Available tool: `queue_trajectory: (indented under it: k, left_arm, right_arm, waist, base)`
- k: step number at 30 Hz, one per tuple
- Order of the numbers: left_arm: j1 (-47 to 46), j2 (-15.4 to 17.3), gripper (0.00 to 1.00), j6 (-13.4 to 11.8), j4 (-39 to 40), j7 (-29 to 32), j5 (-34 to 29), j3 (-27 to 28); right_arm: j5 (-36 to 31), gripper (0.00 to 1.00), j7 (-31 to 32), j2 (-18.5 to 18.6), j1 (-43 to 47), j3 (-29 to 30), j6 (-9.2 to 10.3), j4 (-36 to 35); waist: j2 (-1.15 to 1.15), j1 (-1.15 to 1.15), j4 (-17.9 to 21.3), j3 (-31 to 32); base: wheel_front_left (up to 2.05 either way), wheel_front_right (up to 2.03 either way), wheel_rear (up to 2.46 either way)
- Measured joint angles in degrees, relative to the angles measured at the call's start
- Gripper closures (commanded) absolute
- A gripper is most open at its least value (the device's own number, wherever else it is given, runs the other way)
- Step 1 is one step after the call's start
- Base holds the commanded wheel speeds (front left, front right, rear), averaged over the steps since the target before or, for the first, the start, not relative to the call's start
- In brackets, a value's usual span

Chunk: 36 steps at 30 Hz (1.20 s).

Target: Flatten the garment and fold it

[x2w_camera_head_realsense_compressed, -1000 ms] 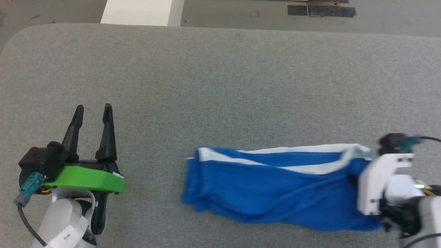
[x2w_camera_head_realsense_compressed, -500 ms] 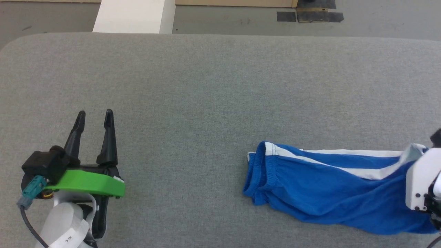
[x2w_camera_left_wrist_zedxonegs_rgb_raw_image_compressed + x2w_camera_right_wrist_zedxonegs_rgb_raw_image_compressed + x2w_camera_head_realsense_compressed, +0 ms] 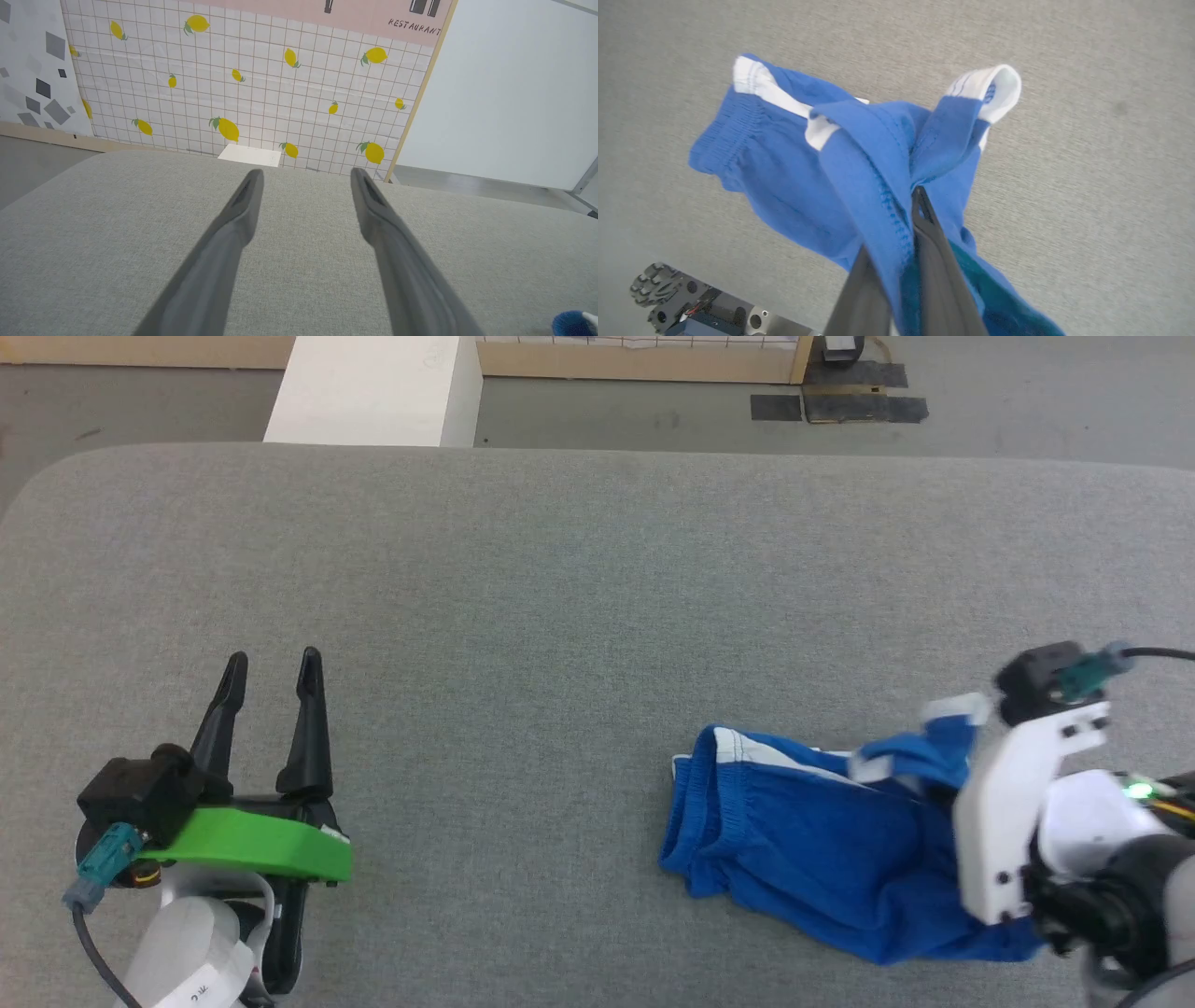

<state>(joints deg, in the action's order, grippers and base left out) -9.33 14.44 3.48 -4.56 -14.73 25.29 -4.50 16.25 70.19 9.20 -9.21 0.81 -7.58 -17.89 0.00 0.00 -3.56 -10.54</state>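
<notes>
While left jaws hover agape, right jaws pinch garment (image 3: pixel 803 840).

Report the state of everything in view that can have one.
Blue shorts: folded in half lengthwise, next fold under way; hem end lifted, waistband lying on the grey table.
Right end effector: shut on the blue shorts, pinching fabric near the leg hem.
Left end effector: open, empty, over the table, well apart from the shorts.
</notes>
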Motion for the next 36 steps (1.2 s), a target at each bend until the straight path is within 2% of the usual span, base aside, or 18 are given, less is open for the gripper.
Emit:
queue_trajectory:
  k: [5,6,11,16,21,22,23,24,29,36]
  left_arm:
    - [0.0,-0.08,0.0,0.01,-0.3,0.0,0.08,-0.62]
    - [-0.01,-0.14,0.0,0.03,-0.57,0.0,0.42,-1.07]
    - [-0.01,-0.23,0.0,0.08,-1.0,0.0,0.6,-1.36]
    - [0.01,-0.33,0.0,0.09,-1.55,0.0,1.01,-1.45]
    - [0.0,-0.56,0.0,0.45,-1.78,0.0,1.38,-1.68]
    - [-0.01,-0.59,0.0,0.49,-1.86,0.0,1.45,-1.71]
    - [-0.03,-0.63,0.0,0.51,-1.96,0.0,1.46,-1.78]
    - [-0.04,-0.66,0.0,0.56,-2.1,0.0,1.49,-1.8]
    - [-0.08,-0.77,0.0,0.59,-2.47,0.0,1.52,-1.8]
    - [-0.03,-0.6,0.0,0.58,-2.47,0.0,1.52,-1.55]
  right_arm:
    - [1.12,1.0,-4.37,-4.76,-0.01,-2.58,0.0,2.36]
    - [1.99,1.0,-7.99,-5.86,-0.02,-2.72,0.0,4.36]
    - [5.73,1.0,-14.16,-6.17,0.35,-3.16,0.0,8.26]
    - [8.33,1.0,-20.54,-6.2,1.03,-7.27,0.0,15.8]
    - [7.92,1.0,-24.9,-6.25,-0.48,-11.27,0.0,23.29]
    - [7.33,0.87,-25.51,-6.17,-1.37,-12.25,0.01,24.4]
    - [6.64,0.55,-26.11,-6.16,-2.27,-13.36,0.01,25.17]
    - [6.2,0.0,-26.66,-6.16,-3.06,-14.37,0.01,25.7]
    - [4.22,0.0,-26.37,-6.19,-6.08,-19.9,0.01,24.93]
    - [2.36,0.0,-21.83,-6.32,-7.86,-23.13,0.01,15.3]
  waist:
    - [0.0,0.0,-0.77,-0.19]
    - [0.0,0.0,-1.48,-0.29]
    - [0.0,0.0,-2.63,-0.35]
    - [0.0,0.0,-2.77,-0.65]
    - [0.0,0.0,-2.51,-1.14]
    - [0.0,0.0,-2.41,-1.24]
    - [0.0,0.0,-2.33,-1.37]
    - [0.0,0.0,-2.25,-1.47]
    - [0.0,0.0,-1.64,-1.44]
    - [0.0,0.0,-0.31,-0.47]
  base:
    - [0.0,0.0,0.0]
    - [0.0,0.0,0.0]
    - [0.0,0.0,0.0]
    - [0.0,0.0,0.0]
    - [0.0,0.0,0.0]
    - [0.0,0.0,0.0]
    - [0.0,0.0,0.0]
    - [0.0,0.0,0.0]
    - [0.0,0.0,0.0]
    - [0.0,0.0,0.0]
